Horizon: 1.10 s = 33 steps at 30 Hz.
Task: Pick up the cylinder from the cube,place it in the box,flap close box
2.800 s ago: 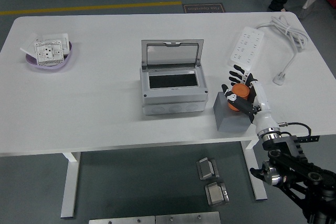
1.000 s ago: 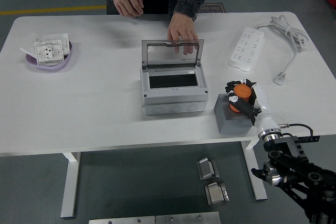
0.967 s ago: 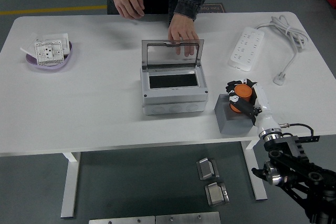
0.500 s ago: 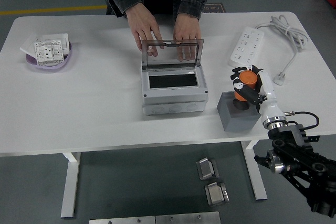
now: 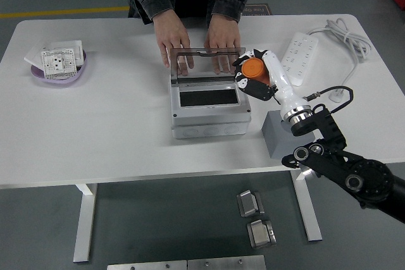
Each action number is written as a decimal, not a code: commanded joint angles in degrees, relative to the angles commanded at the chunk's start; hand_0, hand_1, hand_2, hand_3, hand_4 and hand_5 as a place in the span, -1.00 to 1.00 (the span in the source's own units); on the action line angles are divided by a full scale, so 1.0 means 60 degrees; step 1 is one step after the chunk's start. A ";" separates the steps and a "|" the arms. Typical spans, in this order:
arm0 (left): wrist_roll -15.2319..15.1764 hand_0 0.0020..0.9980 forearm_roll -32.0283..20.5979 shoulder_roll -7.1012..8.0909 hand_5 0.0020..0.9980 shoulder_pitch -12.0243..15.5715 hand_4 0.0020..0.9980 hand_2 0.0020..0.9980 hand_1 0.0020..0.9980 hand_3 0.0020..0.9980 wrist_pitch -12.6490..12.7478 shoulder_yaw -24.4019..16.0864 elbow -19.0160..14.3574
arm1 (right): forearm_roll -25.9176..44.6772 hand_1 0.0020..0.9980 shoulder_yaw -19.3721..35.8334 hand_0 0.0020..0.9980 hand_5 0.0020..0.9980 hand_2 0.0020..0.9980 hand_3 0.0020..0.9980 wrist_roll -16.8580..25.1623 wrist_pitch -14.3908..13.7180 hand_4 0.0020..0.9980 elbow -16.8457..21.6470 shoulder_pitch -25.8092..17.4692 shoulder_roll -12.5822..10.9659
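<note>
Head view: orange cylinder (image 5: 254, 67) gripped by right hand (image 5: 256, 78) fingers, beside box (image 5: 207, 112) rim; lid (image 5: 207, 62) steadied upright by person's hands (image 5: 174, 42), opening kept clear.

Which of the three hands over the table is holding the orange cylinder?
The robot's right hand, white and black, grips the orange cylinder beside the box's open lid. The person's two bare hands only rest on that lid.
</note>
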 joint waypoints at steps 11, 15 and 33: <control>0.0007 0.39 -0.0154 0.0105 -0.25 -0.0009 0.11 0.22 0.36 0.26 0.0000 0.0183 0.0023 | -0.1238 -0.79 -0.2287 -0.95 -1.00 -0.58 -0.55 -0.1533 0.0534 -1.00 -0.2075 0.2223 0.0931; 0.0005 0.39 -0.0194 0.0143 -0.25 -0.0029 0.11 0.22 0.36 0.26 0.0003 0.0241 0.0031 | -0.0570 -0.79 -0.3084 -0.96 -1.00 -0.58 -0.55 -0.1429 0.0673 -1.00 -0.2697 0.2760 0.1132; -0.0019 0.39 -0.0366 0.0171 -0.25 -0.0071 0.10 0.22 0.36 0.26 0.0017 0.0477 0.0045 | 0.0896 -0.76 -0.4464 -0.93 -1.00 -0.54 -0.50 -0.0759 0.0796 -1.00 -0.3119 0.3199 0.1753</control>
